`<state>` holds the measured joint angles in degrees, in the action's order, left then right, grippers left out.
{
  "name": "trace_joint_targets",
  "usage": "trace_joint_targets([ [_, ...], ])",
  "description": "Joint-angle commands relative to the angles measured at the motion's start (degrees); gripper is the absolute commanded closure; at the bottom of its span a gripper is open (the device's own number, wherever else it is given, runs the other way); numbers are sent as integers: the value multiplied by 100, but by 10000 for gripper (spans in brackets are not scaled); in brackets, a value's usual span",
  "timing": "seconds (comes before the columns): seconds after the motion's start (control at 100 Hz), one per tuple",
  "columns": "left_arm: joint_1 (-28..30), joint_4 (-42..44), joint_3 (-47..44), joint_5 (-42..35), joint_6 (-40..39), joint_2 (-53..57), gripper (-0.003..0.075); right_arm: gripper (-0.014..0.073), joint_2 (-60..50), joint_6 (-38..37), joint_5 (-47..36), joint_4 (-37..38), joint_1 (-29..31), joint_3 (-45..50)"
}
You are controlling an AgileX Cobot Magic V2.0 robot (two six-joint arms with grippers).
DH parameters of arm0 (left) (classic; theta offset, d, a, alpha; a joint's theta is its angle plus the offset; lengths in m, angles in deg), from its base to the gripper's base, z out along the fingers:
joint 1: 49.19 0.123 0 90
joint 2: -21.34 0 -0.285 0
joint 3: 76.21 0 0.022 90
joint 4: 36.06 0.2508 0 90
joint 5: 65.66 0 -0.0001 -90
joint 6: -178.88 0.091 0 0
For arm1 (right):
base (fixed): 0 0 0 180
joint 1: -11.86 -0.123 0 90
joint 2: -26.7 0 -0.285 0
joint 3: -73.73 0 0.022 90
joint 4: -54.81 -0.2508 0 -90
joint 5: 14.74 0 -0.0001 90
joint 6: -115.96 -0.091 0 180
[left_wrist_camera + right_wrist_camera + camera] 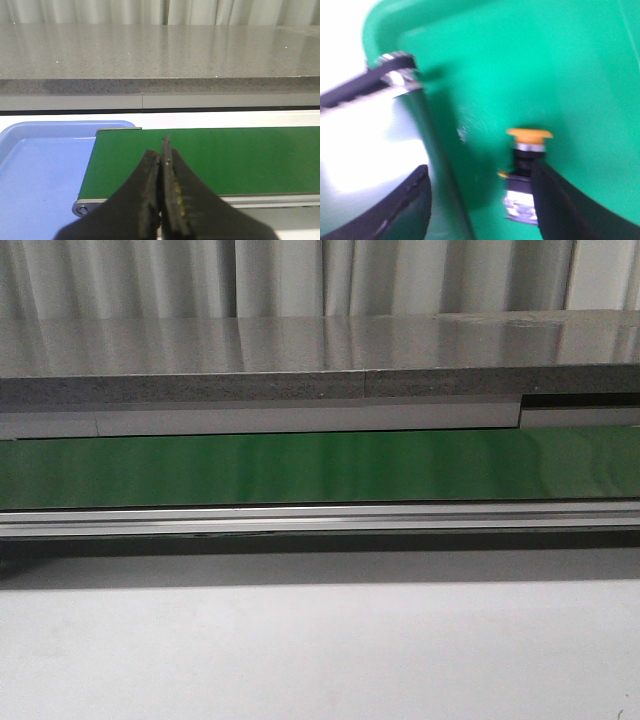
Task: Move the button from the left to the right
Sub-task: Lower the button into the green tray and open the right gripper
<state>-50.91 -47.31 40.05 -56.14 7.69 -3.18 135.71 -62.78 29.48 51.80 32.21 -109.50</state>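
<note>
Starting at my right gripper (pixel 480 200), I see its two dark fingers spread wide apart, one finger (pixel 405 205) over the end of the conveyor belt and the other (pixel 570 205) over the green bin, gripping nothing. The button (pixel 526 170) stands just beside the second finger, partly hidden by it; whether they touch I cannot tell, since the picture is blurred. Its flat, round yellow-orange cap sits on a bright metal collar, with a black neck and a blocky black body with shiny metal at its base. It rests on the smooth, glossy floor of the green bin (pixel 520 60), a moulded plastic tub with a rounded corner and a thick rim.

My left gripper (pixel 162 165) is pinched closed, its black fingers with worn, gritty pads pressed flat together and nothing between them. Beyond them lies a matte green conveyor belt (pixel 225 155) with a silver metal frame, and beside its end a pale blue plastic tray (pixel 40 170) with rounded corners. Behind runs a speckled grey stone-like counter (pixel 160 55).

From the front camera I see the belt, its aluminium rail (pixel 320 520) and the white table (pixel 320 660), with the counter and a curtain behind.
</note>
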Motion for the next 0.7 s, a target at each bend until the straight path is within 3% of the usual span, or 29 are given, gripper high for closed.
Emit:
trace_joint_targets([
  [0.0,-35,-64,158,-487,-5,-29,741,144,-606,62,-254,-198,-163,-162],
  [0.3,-35,-64,158,-487,-5,-29,741,144,-1895,70,-993,-204,-1239,529],
  [0.69,-35,-64,158,-487,-5,-29,741,144,-4580,70,-3278,-204,-2412,3364],
])
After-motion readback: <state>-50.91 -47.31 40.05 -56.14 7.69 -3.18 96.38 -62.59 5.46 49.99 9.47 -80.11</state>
